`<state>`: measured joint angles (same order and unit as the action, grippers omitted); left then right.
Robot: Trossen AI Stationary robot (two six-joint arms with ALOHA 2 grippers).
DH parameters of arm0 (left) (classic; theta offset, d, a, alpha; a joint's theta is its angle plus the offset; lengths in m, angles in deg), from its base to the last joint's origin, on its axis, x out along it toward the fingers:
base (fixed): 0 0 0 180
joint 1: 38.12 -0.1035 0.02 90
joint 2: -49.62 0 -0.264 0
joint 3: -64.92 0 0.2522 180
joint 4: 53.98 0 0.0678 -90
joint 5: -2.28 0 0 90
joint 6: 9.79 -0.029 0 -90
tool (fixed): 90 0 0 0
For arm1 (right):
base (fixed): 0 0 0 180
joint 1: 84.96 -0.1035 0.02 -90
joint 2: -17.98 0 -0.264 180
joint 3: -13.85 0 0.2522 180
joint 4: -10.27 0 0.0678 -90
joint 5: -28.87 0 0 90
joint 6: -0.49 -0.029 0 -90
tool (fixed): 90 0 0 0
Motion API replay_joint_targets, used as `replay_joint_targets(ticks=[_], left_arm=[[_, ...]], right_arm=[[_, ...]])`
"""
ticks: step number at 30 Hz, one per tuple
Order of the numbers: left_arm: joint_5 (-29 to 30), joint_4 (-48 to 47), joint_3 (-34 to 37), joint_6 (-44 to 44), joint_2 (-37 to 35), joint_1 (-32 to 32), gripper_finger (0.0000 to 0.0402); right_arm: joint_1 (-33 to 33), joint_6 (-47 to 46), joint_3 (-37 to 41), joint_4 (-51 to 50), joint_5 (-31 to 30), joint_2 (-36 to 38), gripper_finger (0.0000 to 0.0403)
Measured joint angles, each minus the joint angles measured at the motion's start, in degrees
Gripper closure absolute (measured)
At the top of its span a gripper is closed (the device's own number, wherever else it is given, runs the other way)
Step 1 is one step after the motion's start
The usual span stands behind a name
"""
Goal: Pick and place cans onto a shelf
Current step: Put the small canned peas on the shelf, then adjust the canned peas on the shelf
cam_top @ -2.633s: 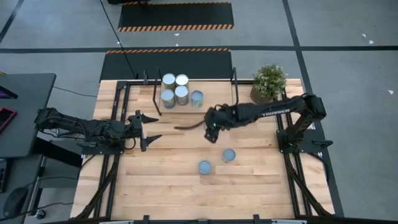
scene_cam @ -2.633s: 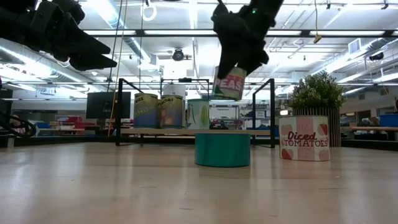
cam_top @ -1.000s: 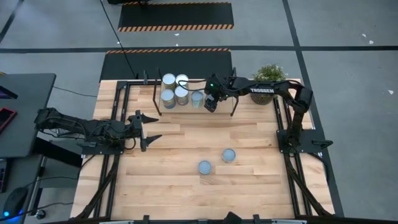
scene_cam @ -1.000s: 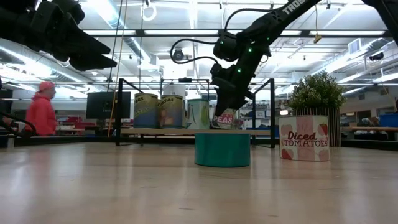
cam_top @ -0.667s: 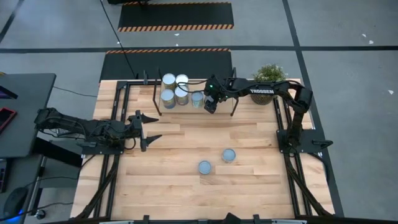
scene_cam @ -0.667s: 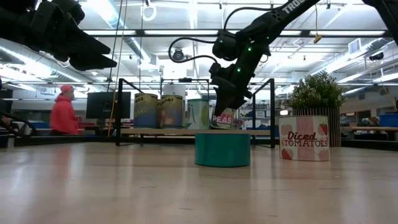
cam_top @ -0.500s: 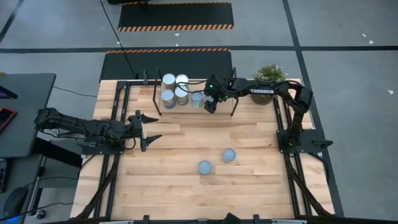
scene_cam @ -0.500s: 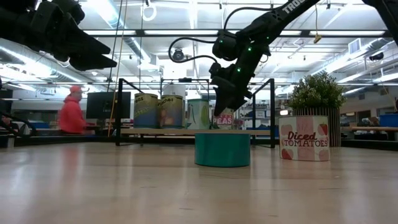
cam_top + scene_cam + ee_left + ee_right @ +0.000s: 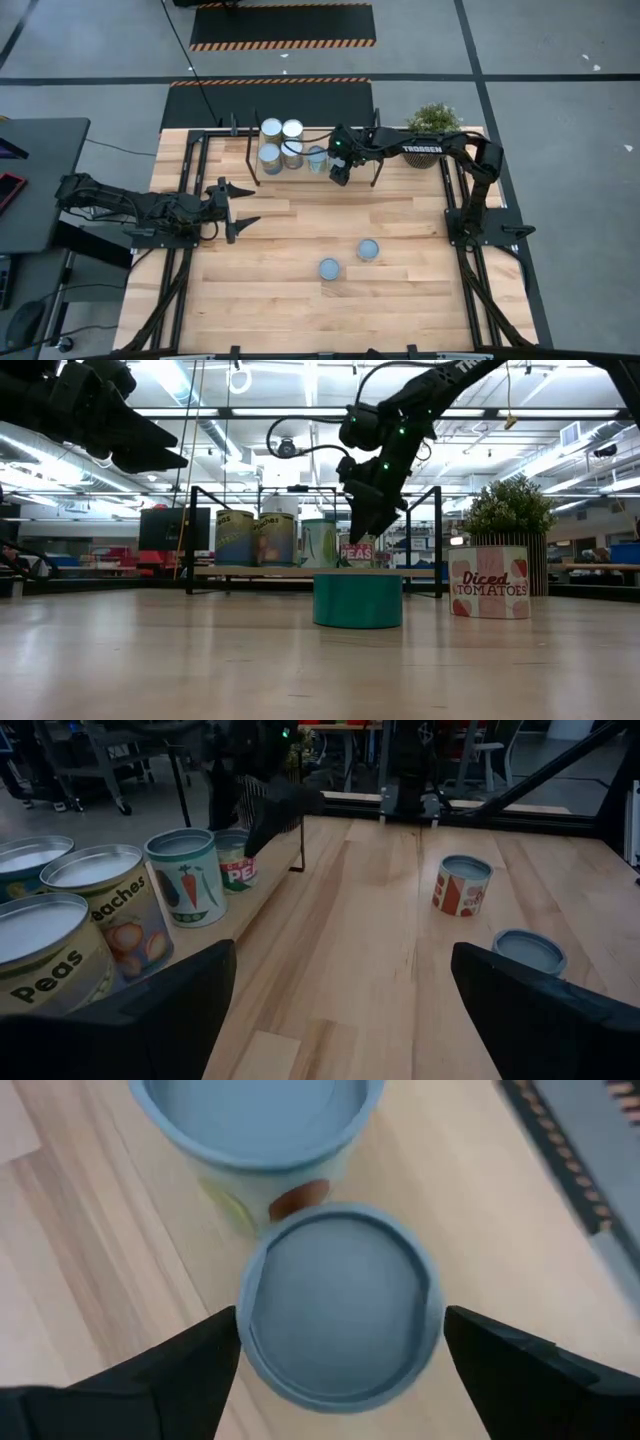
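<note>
The right end effector (image 9: pixel 335 1355) hovers open above a can (image 9: pixel 338 1305) on the shelf (image 9: pixel 300 172) at twelve o'clock, gripping nothing; the left end effector (image 9: pixel 243 205) waits open.

The wooden table (image 9: pixel 280 300) carries a shelf (image 9: pixel 360 160), a potted plant (image 9: pixel 432 122) and two loose cans (image 9: pixel 349 259). Six cans (image 9: pixel 282 146) stand on the shelf.

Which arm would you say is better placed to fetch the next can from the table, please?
Probably the left: its gripper hangs open and empty nearer the two loose cans, while the right gripper is over the shelf, jaws astride the peas can.
</note>
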<state>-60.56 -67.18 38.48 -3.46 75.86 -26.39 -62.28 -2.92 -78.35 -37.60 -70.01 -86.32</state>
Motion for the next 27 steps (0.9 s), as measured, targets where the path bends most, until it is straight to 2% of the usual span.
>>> replay_joint_targets(ticks=[12, 23, 27], left_arm=[[0.0, -0.5, 0.0, 0.0, 0.0, 0.0, 0.0027], [0.0, -1.0, 0.0, 0.4, 0.0, 0.0, 0.0027], [0.0, -0.7, 0.0, 0.4, 0.0, 0.0, 0.0027]], right_arm=[[-3.7, -0.9, -11.2, -12.1, -3.0, 0.1, 0.0048], [-13.4, 0.0, -11.6, -7.8, -15.2, 0.1, 0.0048], [-16.4, 0.2, -11.6, -5.3, -17.0, -0.1, 0.0048]])
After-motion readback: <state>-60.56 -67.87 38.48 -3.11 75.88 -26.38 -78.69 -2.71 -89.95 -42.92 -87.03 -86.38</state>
